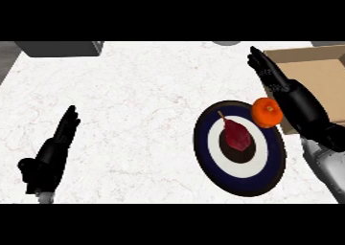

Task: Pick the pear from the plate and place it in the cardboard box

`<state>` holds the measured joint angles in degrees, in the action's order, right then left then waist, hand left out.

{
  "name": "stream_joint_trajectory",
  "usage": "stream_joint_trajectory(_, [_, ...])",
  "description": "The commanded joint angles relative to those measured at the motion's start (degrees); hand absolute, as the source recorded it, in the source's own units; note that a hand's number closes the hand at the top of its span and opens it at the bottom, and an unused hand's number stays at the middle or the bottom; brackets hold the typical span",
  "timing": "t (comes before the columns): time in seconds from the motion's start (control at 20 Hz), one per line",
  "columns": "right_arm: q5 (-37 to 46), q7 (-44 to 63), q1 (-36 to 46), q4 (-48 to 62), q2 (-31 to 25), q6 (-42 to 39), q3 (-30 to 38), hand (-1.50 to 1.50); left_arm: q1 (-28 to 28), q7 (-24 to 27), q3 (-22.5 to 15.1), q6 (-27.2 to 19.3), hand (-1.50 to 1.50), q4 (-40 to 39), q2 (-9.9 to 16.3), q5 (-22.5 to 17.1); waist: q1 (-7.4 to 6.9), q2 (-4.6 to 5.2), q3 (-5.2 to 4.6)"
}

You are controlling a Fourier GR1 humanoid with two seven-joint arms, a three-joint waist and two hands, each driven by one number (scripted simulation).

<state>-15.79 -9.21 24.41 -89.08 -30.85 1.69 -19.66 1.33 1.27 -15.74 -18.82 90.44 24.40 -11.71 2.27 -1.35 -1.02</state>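
A dark red pear (237, 135) with a thin stem lies at the middle of a round plate (206, 143) with dark blue, white and black rings. The cardboard box (329, 76) stands open at the right edge, beyond the plate. My right hand (283, 88) stretches between the plate and the box with straight fingers pointing away from me; it holds nothing and is apart from the pear. At the lower left my left hand (56, 143) rests open above the counter, fingers straight.
An orange fruit (267, 113) sits at the plate's far right rim, close to my right forearm. A grey appliance (59, 48) stands at the far left corner. The white marble counter (133, 95) spreads between the hands.
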Motion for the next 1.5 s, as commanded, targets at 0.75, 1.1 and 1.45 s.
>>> stream_joint_trajectory(0.75, [4.37, -39.44, 1.40, 36.75, -13.11, -28.83, 15.49, -1.50, -15.25, 5.04, -2.20, 14.47, 0.00, -1.92, 4.80, 3.65, -4.04, 2.41, 1.25])
stream_joint_trajectory(1.1, [18.36, -40.83, 5.33, 36.05, -17.58, -25.71, 6.63, -1.50, -16.23, 4.05, 0.30, 16.20, 0.00, -2.99, 5.34, 2.72, -3.51, 1.74, 1.05])
stream_joint_trajectory(1.45, [27.45, -34.51, 9.53, 28.47, -18.55, -26.25, -1.16, -1.50, -16.27, 3.64, 0.90, 16.47, 0.00, -3.47, 4.18, 4.02, -2.75, 1.33, 0.98])
